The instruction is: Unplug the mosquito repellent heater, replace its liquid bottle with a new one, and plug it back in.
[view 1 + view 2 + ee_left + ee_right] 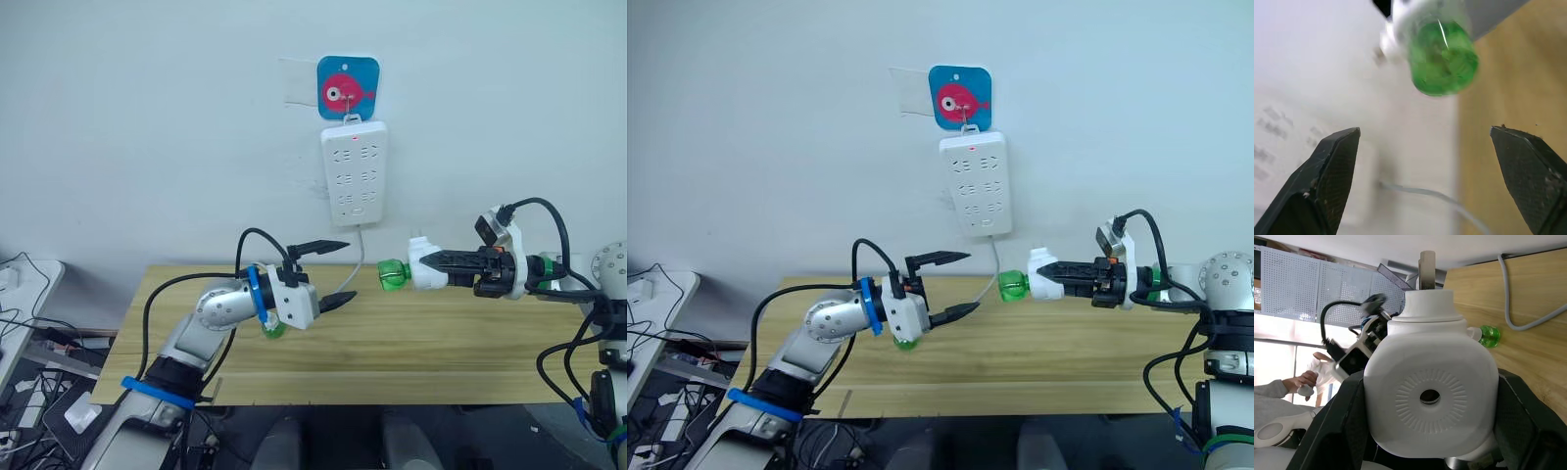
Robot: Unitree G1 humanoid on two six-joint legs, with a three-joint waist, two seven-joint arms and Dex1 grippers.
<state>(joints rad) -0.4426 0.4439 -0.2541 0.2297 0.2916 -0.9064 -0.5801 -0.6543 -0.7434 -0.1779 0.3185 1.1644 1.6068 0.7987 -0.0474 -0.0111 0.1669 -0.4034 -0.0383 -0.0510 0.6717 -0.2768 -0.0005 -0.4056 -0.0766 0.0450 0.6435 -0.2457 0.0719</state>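
My right gripper (438, 262) is shut on the mosquito repellent heater (418, 276), a small white rounded unit held in the air above the table, unplugged. A green liquid bottle (394, 275) sticks out of the heater toward my left gripper (336, 273), which is open a short way to the left of it. In the left wrist view that bottle (1442, 56) floats ahead of the spread fingers (1332, 166). In the right wrist view the heater (1430, 391) sits between the black fingers (1337, 426). Another green bottle (272, 330) lies on the table under my left wrist.
A long white power strip (355, 171) hangs on the wall under a blue fish hook (348, 88), its cable (361, 257) dropping behind the wooden table (421, 343). Wires and gear lie on the floor at left (24, 343). A person (1298, 382) appears in the right wrist view.
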